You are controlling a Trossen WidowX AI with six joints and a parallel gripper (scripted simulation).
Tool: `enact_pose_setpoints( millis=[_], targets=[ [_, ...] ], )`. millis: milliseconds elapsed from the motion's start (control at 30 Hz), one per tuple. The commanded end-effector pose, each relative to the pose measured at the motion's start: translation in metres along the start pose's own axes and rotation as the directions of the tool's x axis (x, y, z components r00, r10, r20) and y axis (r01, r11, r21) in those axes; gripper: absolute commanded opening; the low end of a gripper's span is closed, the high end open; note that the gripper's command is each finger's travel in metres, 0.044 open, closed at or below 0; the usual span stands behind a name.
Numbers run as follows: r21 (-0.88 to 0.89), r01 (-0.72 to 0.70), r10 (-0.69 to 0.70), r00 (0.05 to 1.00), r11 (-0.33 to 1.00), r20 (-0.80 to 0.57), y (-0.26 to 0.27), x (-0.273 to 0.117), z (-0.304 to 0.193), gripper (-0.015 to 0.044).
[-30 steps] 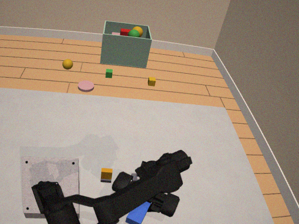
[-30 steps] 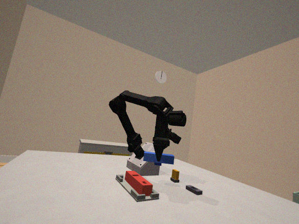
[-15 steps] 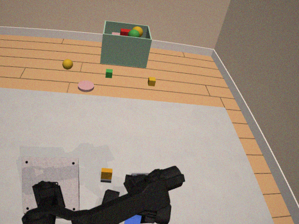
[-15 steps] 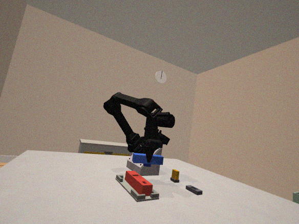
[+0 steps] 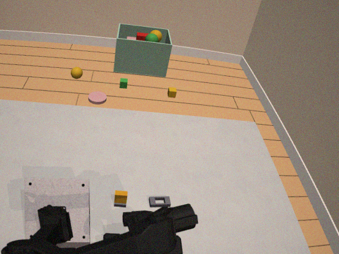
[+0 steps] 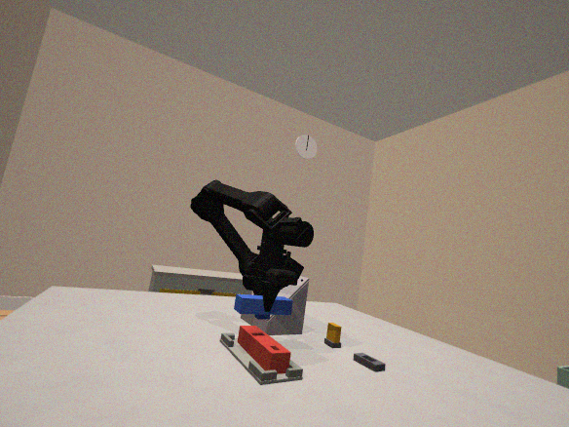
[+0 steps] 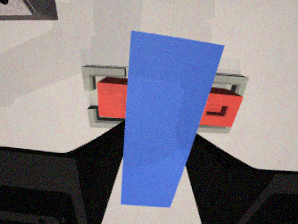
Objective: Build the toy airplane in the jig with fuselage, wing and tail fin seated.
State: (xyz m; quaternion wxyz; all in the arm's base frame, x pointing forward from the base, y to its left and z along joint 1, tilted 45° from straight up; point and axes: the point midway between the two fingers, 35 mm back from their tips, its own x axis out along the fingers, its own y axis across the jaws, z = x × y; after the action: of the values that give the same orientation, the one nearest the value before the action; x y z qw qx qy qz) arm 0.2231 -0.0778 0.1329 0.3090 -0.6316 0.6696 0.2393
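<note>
The red fuselage [image 6: 265, 349] [image 7: 112, 99] lies in the grey cradle [image 6: 263, 372] [image 7: 235, 79], its two sockets facing up. My gripper [image 6: 267, 308] [image 7: 155, 128] is shut on the blue wing [image 6: 283, 305] [image 7: 165, 90], above and behind the fuselage in the exterior view. The wing's tab points down below it; the wing crosses over the fuselage in the wrist view and hides its middle. The orange tail fin [image 5: 121, 197] [image 6: 333, 333] stands upright in a dark holder. Fuselage, wing and fingertips are out of view in the top view.
A dark grey block with a rectangular opening [image 5: 151, 201] [image 6: 365, 361] lies near the tail fin. The arm's sloped base block [image 5: 78, 214] [image 6: 292, 319] stands behind the cradle. A green bin [image 5: 142, 59] and small toys are on the floor beyond the table.
</note>
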Motion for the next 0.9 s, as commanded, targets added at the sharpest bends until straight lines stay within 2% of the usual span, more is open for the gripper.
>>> enact_pose_setpoints(
  millis=[0,167,200,867],
  targets=[
    [-0.025,0.001,-0.001,1.000,1.000,-0.004,0.003,0.002,-0.002,0.0053],
    [-0.025,0.001,-0.001,1.000,1.000,-0.004,0.003,0.002,-0.002,0.0184],
    [-0.025,0.001,-0.001,1.000,1.000,-0.004,0.003,0.002,-0.002,0.0195],
    [-0.025,0.001,-0.001,1.000,1.000,-0.003,0.002,0.015,-0.002,0.0195]
  ],
)
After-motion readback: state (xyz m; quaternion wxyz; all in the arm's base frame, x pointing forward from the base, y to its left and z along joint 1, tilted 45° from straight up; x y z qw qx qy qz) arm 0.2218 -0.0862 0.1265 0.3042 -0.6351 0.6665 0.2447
